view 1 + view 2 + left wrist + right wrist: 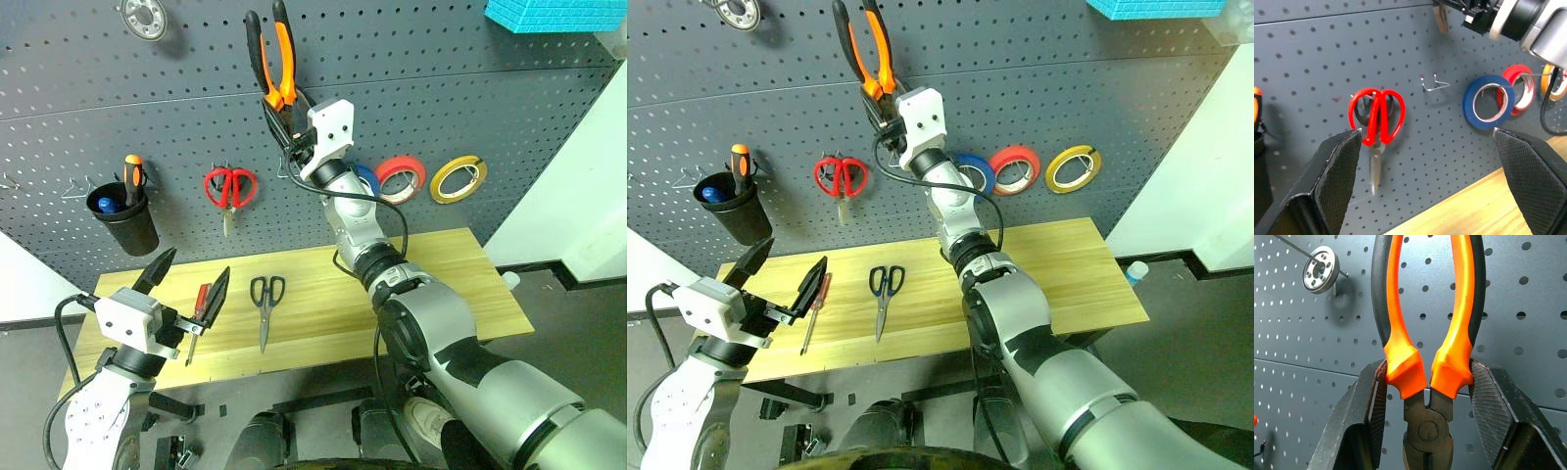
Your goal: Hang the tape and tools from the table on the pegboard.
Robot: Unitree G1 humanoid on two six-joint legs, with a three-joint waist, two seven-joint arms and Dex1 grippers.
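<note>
Orange-and-black pliers (pixel 272 59), dark grey dotted pegboard (pixel 470 88), yellow tape (pixel 458 179)

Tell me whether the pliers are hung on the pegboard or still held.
Held: the right gripper clamps the pliers, handles up, against the pegboard.

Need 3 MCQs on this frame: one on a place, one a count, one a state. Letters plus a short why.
1. Where do the dark-handled scissors lie?
A. on the table
B. in the black cup
C. on a hook

2. How many tape rolls hang on the pegboard?
A. one
B. three
C. five

3. What is the right tool doing?
A. open, holding nothing
B. shut on the pliers
C. shut on a tape roll

Answers:
1 A, flat on the wood beside the red-handled screwdriver.
2 B, blue, red and yellow.
3 B, both fingers press the orange handles.
</note>
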